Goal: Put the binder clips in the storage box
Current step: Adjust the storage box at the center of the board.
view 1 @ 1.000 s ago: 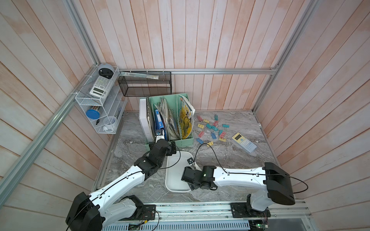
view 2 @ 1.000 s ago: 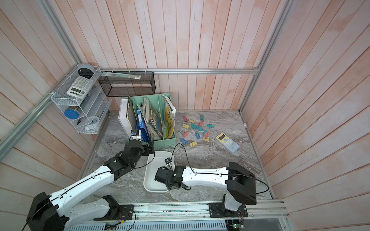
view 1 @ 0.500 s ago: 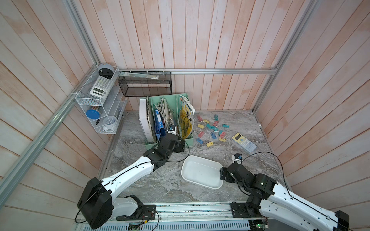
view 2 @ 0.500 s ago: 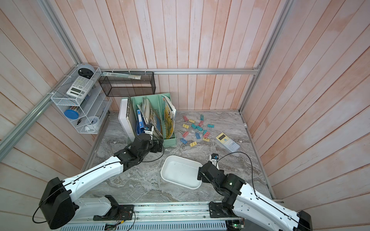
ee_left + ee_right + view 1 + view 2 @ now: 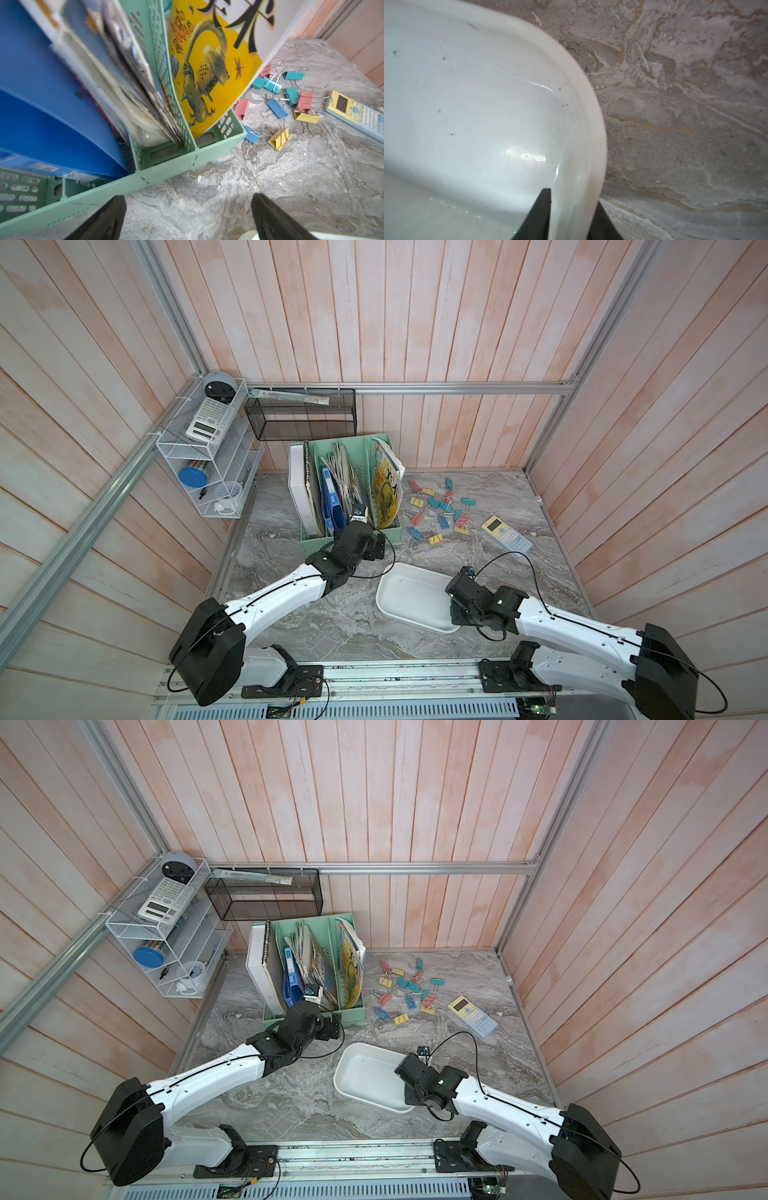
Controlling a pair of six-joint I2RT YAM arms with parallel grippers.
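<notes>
On the grey marbled worktop (image 5: pixel 332 614) of a timber-lined test cell, the clear-up has barely begun: the white storage box (image 5: pixel 409 595) lies empty near the front edge, and none of the binder clips (image 5: pixel 434 502) is inside it. In both top views the pink, yellow, blue and teal clips lie in a loose scatter toward the back, between the mint-green file holder (image 5: pixel 318 541) and a yellow-and-blue calculator (image 5: pixel 507 535), well apart from the box. Every clip is therefore left to move.

The right end effector (image 5: pixel 573 195) sits at the box's near corner. Its wrist camera shows one dark finger inside the wall and the other outside, and they appear to be clenched on the rim, though the close, cropped view does not make the contact certain.

The left end effector (image 5: pixel 188 197) hangs released in front of the file holder, fingers spread wide with nothing between them. Its wrist camera shows the nearest clips, a blue and a yellow one, just past the holder's corner, near but not within its reach. It is apart from the box, which lies to its side.
</notes>
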